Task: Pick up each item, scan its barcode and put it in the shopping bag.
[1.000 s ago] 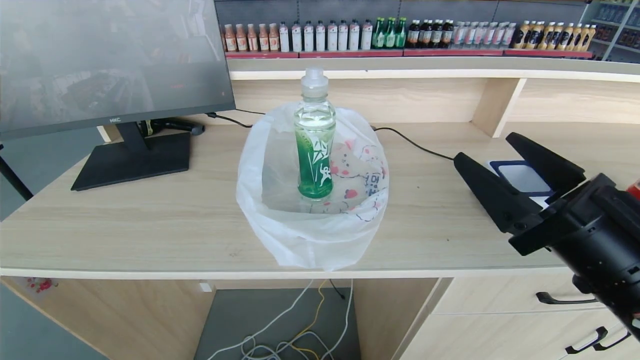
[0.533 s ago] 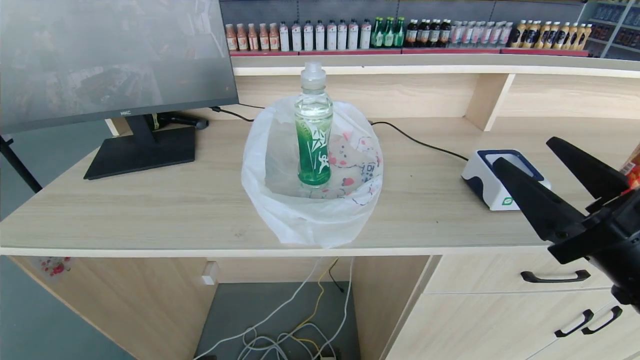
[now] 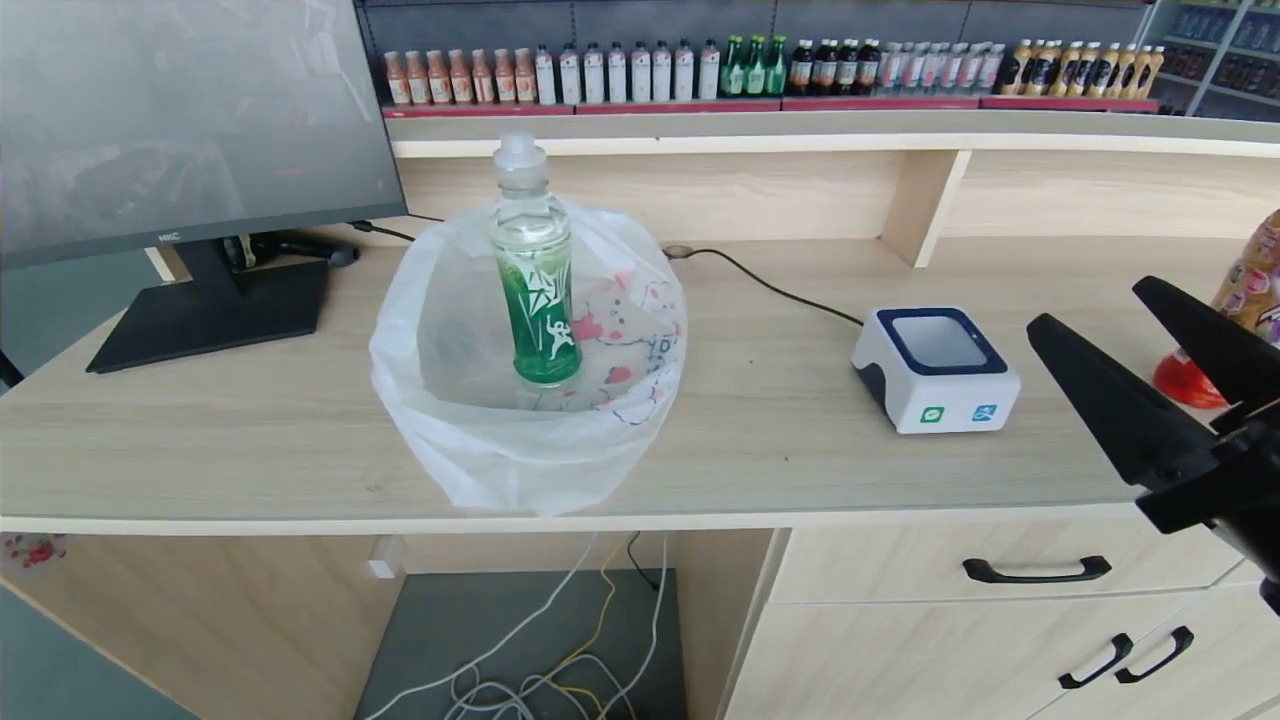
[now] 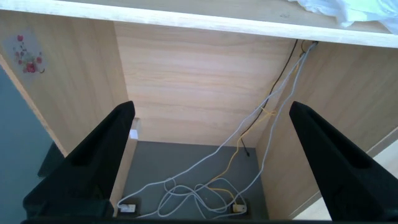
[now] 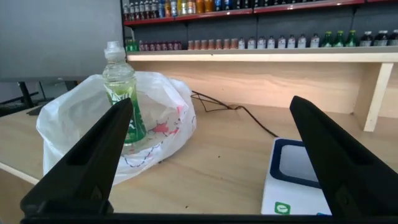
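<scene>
Worktop (image 3: 200,440): we see pale wood, with drawers (image 3: 1035,600) under its right front edge.
Left gripper (image 4: 211,106): below the front edge, facing loose cables (image 4: 205,186); jaws spread wide, holding nothing.
Right gripper (image 3: 1092,305): over the right front corner; jaws wide apart, empty.
Shopping bag (image 3: 520,450): white, mouth open, at the middle of the front edge, reaching close to it.
Bottle (image 3: 535,300): green-labelled, upright inside the bag.
Scanner (image 3: 935,370): white box, right of the bag, apart from it.
Second bottle (image 3: 1250,285): at the right edge, partly hidden behind the right gripper.
Monitor (image 3: 190,110): back left corner.
Shelf bottles (image 3: 760,70): a row beyond the back edge.
</scene>
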